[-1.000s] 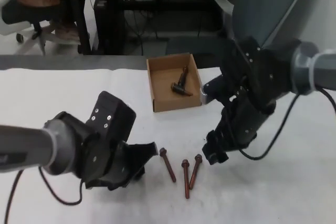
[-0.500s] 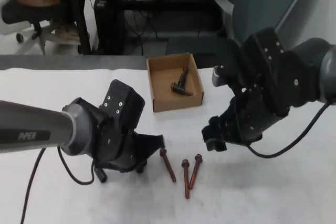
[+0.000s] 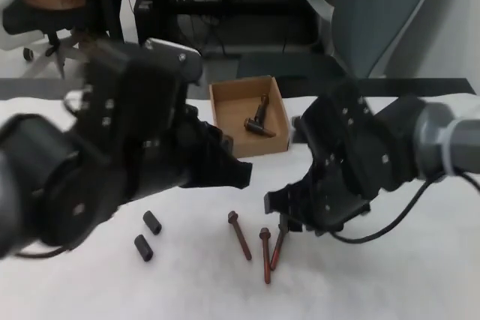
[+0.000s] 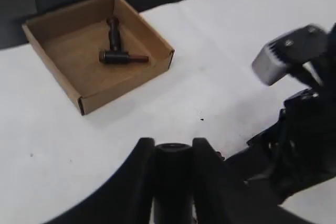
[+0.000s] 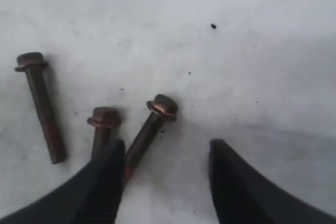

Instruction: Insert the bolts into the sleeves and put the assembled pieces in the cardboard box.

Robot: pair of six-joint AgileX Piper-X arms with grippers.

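Observation:
My left gripper [image 4: 172, 148] is shut on a black sleeve [image 4: 172, 177], held up above the bench on the near side of the cardboard box [image 4: 126, 85]. In the high view that gripper [image 3: 232, 174] hangs at mid-left. Two more black sleeves [image 3: 152, 222] [image 3: 142, 247] lie on the white bench below it. Three rusty bolts [image 5: 44, 108] [image 5: 103, 124] [image 5: 152, 124] lie side by side. My right gripper [image 5: 168, 150] is open just over them, one finger above the middle bolt. The box [image 3: 251, 146] holds two assembled pieces [image 3: 259, 127].
The right arm's black body [image 4: 294, 129] stands close to my left gripper. Office chairs [image 3: 45, 5] and desk legs stand beyond the bench's far edge. White bench surface [image 3: 390, 275] spreads to the near right.
The left arm has lifted off the bench with a sleeve and swung toward the box, uncovering two sleeves. The right gripper has come left and down over the bolts.

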